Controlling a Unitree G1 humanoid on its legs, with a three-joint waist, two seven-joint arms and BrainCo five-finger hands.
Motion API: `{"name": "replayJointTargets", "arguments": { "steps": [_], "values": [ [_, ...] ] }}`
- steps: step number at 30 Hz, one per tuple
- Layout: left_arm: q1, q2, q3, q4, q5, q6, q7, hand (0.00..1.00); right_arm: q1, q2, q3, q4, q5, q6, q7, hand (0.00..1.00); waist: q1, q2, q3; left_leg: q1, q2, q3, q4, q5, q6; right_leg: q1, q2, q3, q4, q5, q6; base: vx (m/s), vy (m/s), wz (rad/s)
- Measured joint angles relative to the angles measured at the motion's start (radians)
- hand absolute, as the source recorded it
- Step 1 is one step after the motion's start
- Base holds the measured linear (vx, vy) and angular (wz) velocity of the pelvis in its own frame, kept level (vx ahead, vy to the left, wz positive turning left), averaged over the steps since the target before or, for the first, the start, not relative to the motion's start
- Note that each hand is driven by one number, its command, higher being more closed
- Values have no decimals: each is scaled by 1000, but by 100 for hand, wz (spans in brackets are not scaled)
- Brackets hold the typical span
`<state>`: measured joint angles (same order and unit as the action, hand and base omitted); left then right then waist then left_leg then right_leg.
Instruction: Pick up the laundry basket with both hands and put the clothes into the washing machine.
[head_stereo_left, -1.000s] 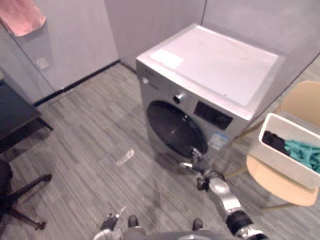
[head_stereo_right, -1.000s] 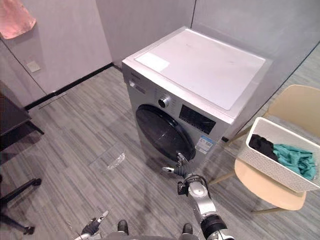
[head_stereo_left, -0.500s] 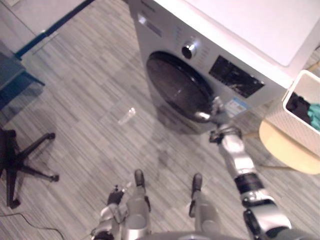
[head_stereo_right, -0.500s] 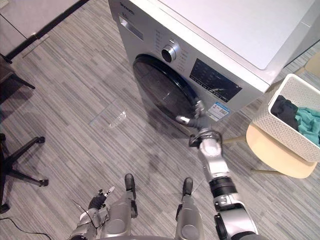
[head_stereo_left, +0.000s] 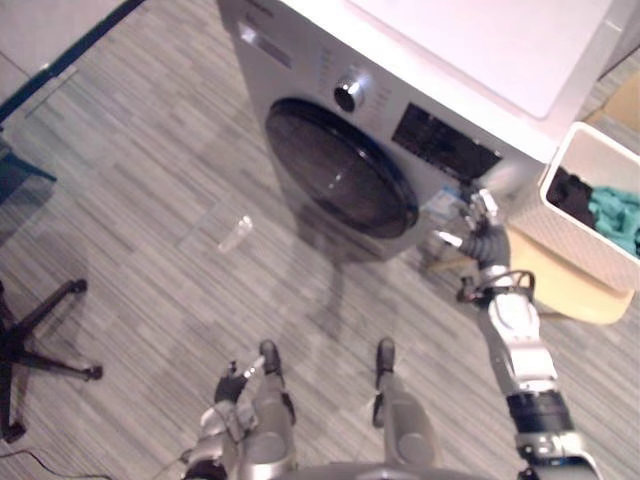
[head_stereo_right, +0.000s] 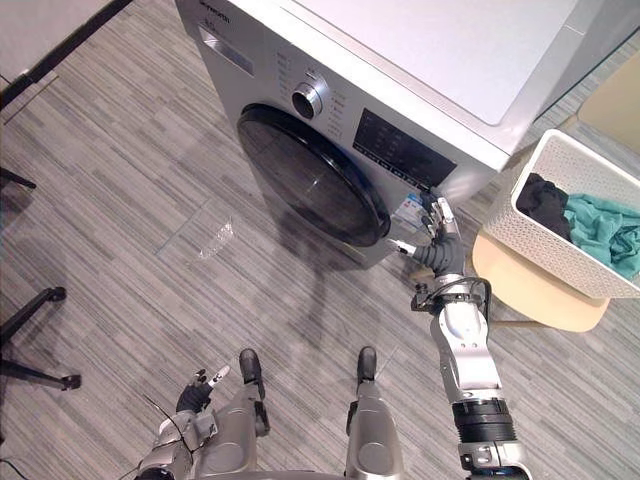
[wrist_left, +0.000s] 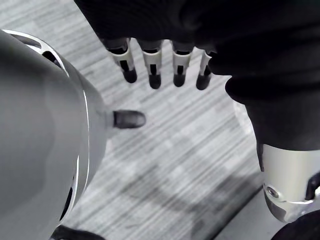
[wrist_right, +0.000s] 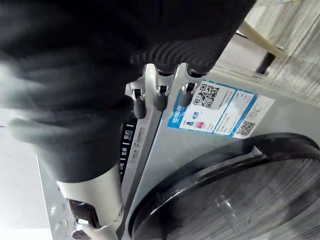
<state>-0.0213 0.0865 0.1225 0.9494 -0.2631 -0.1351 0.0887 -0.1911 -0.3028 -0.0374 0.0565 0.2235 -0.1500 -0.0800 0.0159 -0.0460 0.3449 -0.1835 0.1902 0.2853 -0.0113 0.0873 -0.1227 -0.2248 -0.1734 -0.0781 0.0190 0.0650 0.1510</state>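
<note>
The right robot hand (head_stereo_right: 440, 252) is raised in front of a silver front-loading washing machine (head_stereo_right: 430, 60). Its fingers are straight and spread, and it holds nothing. The fingertips point at the lower right corner of the machine's front, very close to a blue and white sticker (wrist_right: 220, 112). Whether they touch the panel cannot be told.

Just to the left of this robot hand is the machine's round dark glass door (head_stereo_right: 310, 190), which appears shut.

To the right of the same robot hand, apart from it, a white perforated plastic rectangular laundry basket (head_stereo_right: 540, 245) stands on the round seat of a light wooden chair (head_stereo_right: 530, 295). Neither robot hand touches the basket. Inside it lie a dark garment (head_stereo_right: 543, 195) and, beside that, a crumpled teal garment (head_stereo_right: 600, 225).

The left robot hand (wrist_left: 152, 62) hangs low at the robot's left side, well apart from the machine and the basket. Its fingers are relaxed and nearly straight, with nothing in them, above the grey wood-plank floor (head_stereo_right: 120, 200).

Ahead of that robot hand, a small clear piece of plastic (head_stereo_right: 215, 235) lies on the floor, and the black legs of an office chair (head_stereo_right: 30, 330) show further to its left.
</note>
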Motion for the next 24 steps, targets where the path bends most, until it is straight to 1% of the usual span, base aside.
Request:
{"name": "replayJointTargets", "arguments": {
  "steps": [3,5,8,9,15,17,19,21,22,23,24],
  "values": [
    [0,2,-2,-3,-1,0,0,0,-42,-3,11,74,9,-2,-2,0,-1,-1,1,-11,0,3,2,0,0,-15,0,3,3,3,0,-10,-3,-3],
    [0,4,-10,-10,-4,-3,1,0,-104,-22,44,164,33,2,-6,0,0,-1,3,-29,0,-2,11,0,0,-25,-1,1,2,6,0,-4,-5,2],
    [-1,7,-17,-21,-18,-7,2,0,-168,-24,65,209,53,3,-10,0,2,1,20,-37,0,-12,13,1,1,-24,-1,-4,3,7,0,-10,-5,8],
    [0,11,-34,-30,-30,-7,4,0,-189,-25,75,219,62,3,-14,0,6,1,28,-40,0,-14,15,1,1,-25,-1,-5,2,7,0,-12,-1,8],
    [-1,19,-51,-58,-61,-9,8,0,-290,-29,89,272,63,5,-38,0,13,5,48,-80,0,-41,22,4,4,-42,-2,-29,-1,10,-2,-6,-5,11],
    [-2,18,-52,-80,-80,-10,14,0,-365,-45,89,355,63,7,-53,0,28,6,66,-89,-1,-47,25,4,4,-44,-3,-33,-4,13,-2,1,-1,8],
    [-2,18,-54,-94,-81,-19,23,0,-444,-69,96,430,61,12,-51,0,29,11,87,-107,-2,-64,28,7,7,-50,-4,-48,-4,15,-3,-23,-3,19],
    [-4,18,-64,-107,-96,-27,25,0,-510,-73,114,499,60,21,-58,0,35,17,97,-138,-2,-75,27,18,10,-72,-3,-57,-4,25,-4,-40,-4,14],
    [-4,20,-81,-122,-105,-29,27,0,-536,-75,117,540,50,3,-75,0,42,23,112,-146,-2,-78,26,23,12,-80,-2,-57,-5,40,-3,-49,6,7],
    [-8,25,-94,-124,-122,-29,27,0,-587,-78,118,628,52,17,-73,0,47,26,118,-153,-6,-81,26,26,15,-84,-5,-57,-5,44,-4,-77,15,5],
    [-11,25,-102,-125,-126,-29,27,0,-617,-79,118,679,53,31,-74,0,54,29,120,-158,-8,-83,26,28,16,-89,-6,-58,-5,46,-4,-102,15,13]
  ]
}}
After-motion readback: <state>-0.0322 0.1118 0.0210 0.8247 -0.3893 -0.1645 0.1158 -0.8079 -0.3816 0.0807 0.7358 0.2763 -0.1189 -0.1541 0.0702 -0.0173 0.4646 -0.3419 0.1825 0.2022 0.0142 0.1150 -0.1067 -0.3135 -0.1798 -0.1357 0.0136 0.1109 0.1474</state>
